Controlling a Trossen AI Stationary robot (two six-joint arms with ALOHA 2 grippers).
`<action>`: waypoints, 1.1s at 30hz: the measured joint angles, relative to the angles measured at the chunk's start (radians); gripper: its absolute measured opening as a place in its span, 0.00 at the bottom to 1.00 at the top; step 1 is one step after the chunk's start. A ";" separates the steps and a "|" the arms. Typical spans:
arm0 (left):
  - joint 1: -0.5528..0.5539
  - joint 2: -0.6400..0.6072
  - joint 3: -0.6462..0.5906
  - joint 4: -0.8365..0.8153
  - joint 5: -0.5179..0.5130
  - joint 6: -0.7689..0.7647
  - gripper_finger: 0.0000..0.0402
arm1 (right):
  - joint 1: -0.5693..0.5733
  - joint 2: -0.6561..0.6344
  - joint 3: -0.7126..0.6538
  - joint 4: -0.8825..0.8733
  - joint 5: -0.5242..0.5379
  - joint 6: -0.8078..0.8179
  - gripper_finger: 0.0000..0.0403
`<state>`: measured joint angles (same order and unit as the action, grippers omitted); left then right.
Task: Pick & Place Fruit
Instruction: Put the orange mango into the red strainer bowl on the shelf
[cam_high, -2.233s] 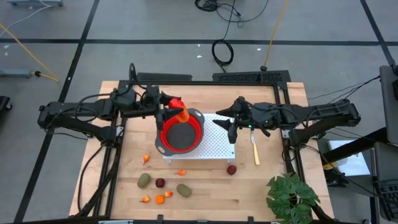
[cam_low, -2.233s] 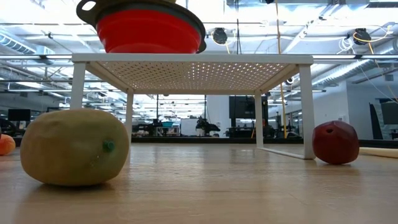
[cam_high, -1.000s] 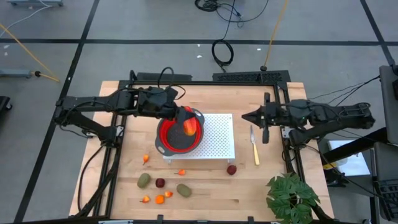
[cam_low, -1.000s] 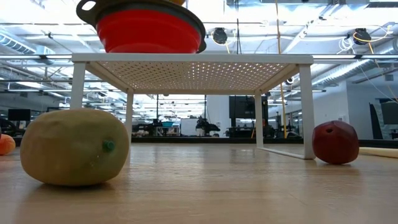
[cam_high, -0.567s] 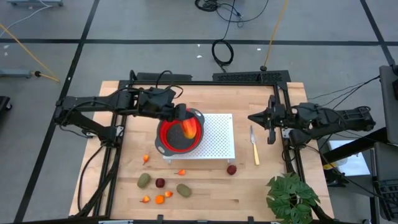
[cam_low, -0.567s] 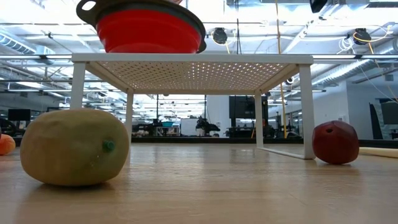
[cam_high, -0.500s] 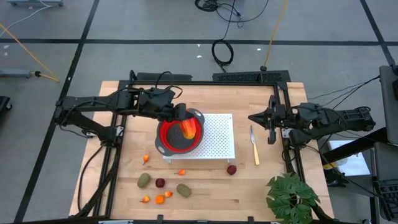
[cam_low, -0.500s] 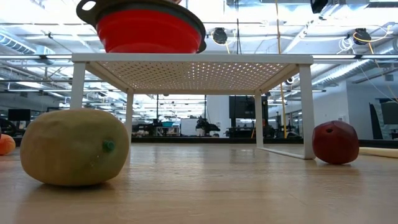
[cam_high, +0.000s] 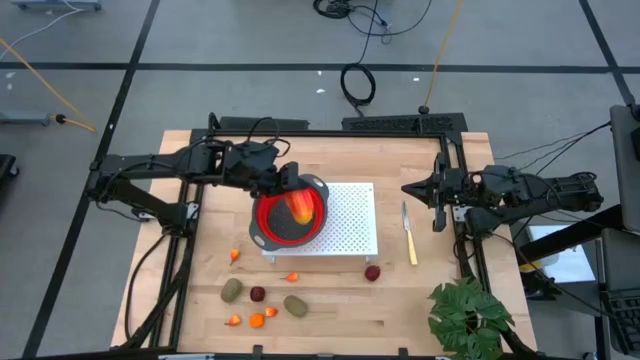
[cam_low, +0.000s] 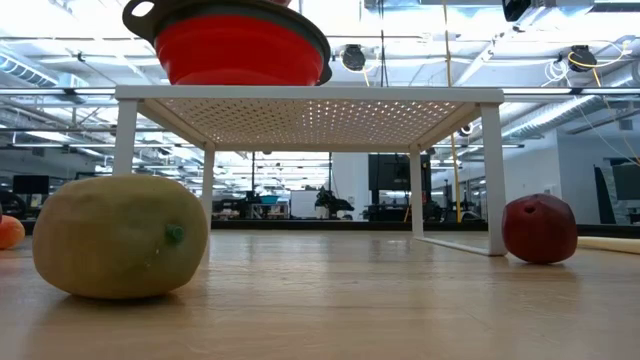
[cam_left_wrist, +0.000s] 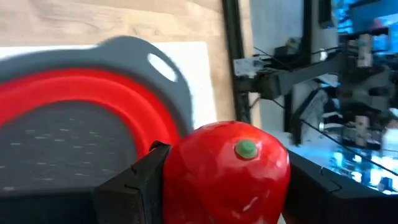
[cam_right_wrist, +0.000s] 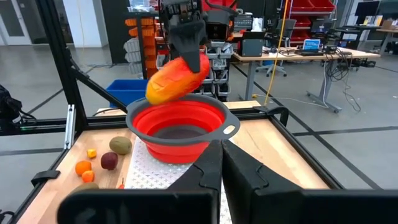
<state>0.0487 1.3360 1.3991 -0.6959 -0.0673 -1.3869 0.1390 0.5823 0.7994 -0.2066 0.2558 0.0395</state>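
Holding the mango (cam_high: 300, 207) over the red bowl (cam_high: 272, 232), the left pincer (cam_high: 291, 189) has carried the fruit from the bowl's far rim to a point above the bowl's opening; the fruit has not been let go. In the left wrist view the mango (cam_left_wrist: 227, 171) sits clamped between the two dark fingers (cam_left_wrist: 138, 184), and the right wrist view shows it hanging clear above the bowl (cam_right_wrist: 180, 132), not touching it. The bowl stands on the white perforated rack (cam_high: 350, 215) on the desk (cam_high: 330, 300).

The right pincer (cam_high: 433, 196), closed and empty, has pulled back from the rack to the desk's right edge, just beside the knife (cam_high: 408, 235). This leaves the bowl clear for the drop.

Judgement: the first placement is near completion; release is the step that remains. The other fruit is untouched on the desk: two olive ovals (cam_high: 231, 290) (cam_high: 295, 305), two dark red balls (cam_high: 258, 294) (cam_high: 372, 272) and small orange bits (cam_high: 257, 321).
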 joint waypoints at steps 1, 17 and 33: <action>0.003 0.005 0.000 -0.020 -0.007 0.000 0.57 | 0.000 0.000 0.000 0.000 0.000 0.000 0.00; 0.012 0.096 0.000 -0.127 -0.030 -0.015 0.57 | 0.000 0.000 0.000 -0.012 -0.001 0.000 0.00; 0.001 0.133 0.000 -0.154 -0.038 -0.042 0.57 | 0.000 0.000 0.000 -0.014 -0.001 0.000 0.00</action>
<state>0.0492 1.4689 1.3987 -0.8495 -0.1056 -1.4287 0.1390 0.5827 0.7994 -0.2211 0.2550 0.0399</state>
